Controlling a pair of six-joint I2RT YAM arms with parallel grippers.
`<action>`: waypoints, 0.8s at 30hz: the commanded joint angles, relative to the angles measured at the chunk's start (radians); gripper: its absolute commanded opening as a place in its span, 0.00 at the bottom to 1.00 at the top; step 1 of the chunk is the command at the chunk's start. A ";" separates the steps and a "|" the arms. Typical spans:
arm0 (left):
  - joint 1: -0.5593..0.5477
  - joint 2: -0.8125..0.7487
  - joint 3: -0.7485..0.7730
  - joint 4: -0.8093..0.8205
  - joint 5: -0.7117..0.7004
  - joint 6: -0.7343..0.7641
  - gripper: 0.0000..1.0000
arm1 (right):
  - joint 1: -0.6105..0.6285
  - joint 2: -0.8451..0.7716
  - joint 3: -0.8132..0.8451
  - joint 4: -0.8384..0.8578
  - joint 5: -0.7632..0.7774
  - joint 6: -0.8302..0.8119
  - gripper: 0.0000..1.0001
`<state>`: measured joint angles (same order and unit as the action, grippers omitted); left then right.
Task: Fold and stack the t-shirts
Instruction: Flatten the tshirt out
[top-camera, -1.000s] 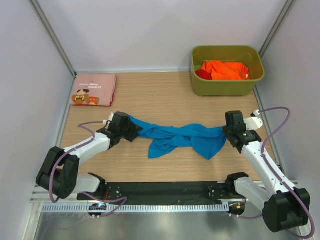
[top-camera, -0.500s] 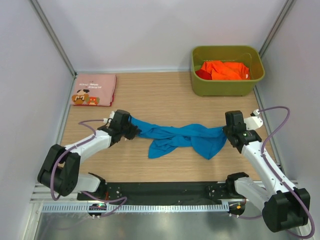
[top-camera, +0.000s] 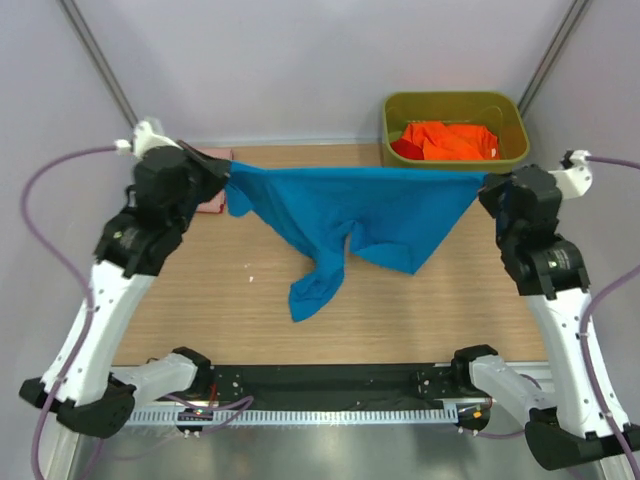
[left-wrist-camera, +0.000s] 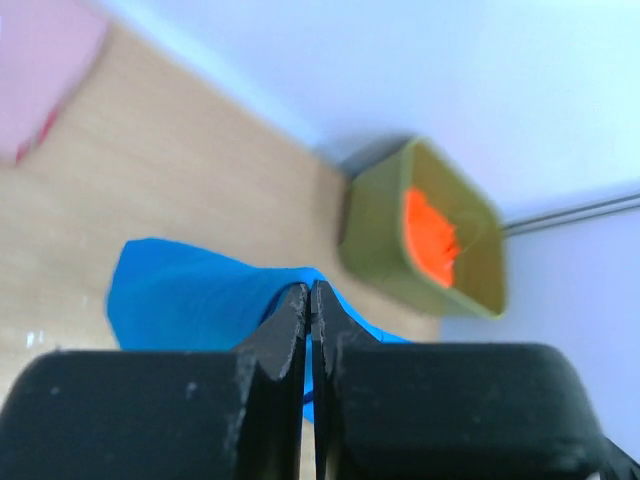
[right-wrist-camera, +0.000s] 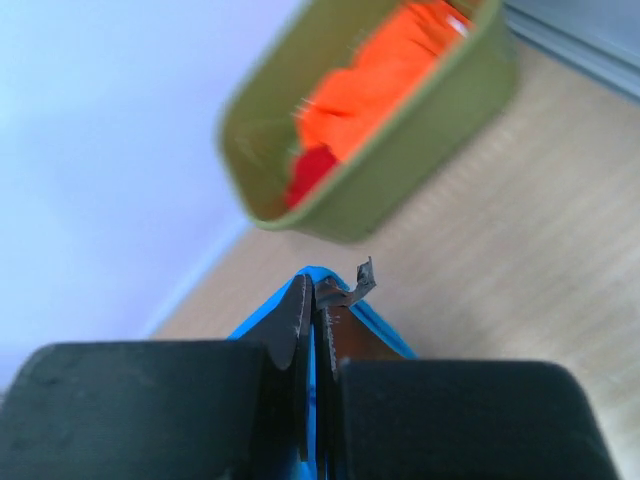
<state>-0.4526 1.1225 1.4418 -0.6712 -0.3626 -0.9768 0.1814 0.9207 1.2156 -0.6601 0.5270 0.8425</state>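
The blue t-shirt (top-camera: 350, 210) hangs spread in the air between my two grippers, its lower part drooping toward the table. My left gripper (top-camera: 222, 180) is shut on its left corner, and the left wrist view shows blue cloth (left-wrist-camera: 190, 295) pinched at the closed jaws (left-wrist-camera: 311, 290). My right gripper (top-camera: 487, 185) is shut on the right corner, with a blue edge wrapped round its closed jaws (right-wrist-camera: 312, 285). The pink t-shirt (top-camera: 212, 203) lies at the back left, mostly hidden by my left arm. The orange t-shirt (top-camera: 450, 140) and the red one (top-camera: 403, 148) lie in the bin.
The olive-green bin (top-camera: 520, 125) stands at the back right corner, just behind the raised shirt's right end. It also shows ahead in both wrist views (left-wrist-camera: 375, 235) (right-wrist-camera: 400, 170). White walls close in the table on three sides.
Both arms have risen and moved toward the back, lifting the blue t-shirt off the table and stretching it wide. The left gripper closed on its corner before the lift.
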 joint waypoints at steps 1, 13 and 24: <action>0.003 -0.065 0.204 -0.163 -0.116 0.177 0.00 | -0.002 -0.063 0.183 0.005 -0.045 -0.097 0.01; 0.002 -0.146 0.489 -0.310 0.298 0.251 0.00 | -0.003 -0.293 0.395 -0.117 -0.179 -0.057 0.01; 0.003 0.081 0.500 -0.416 0.157 0.346 0.00 | -0.002 -0.152 0.299 -0.012 -0.263 -0.123 0.01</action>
<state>-0.4541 1.1587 1.9270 -1.0821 -0.1131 -0.6945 0.1814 0.6949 1.5490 -0.7647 0.3004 0.7616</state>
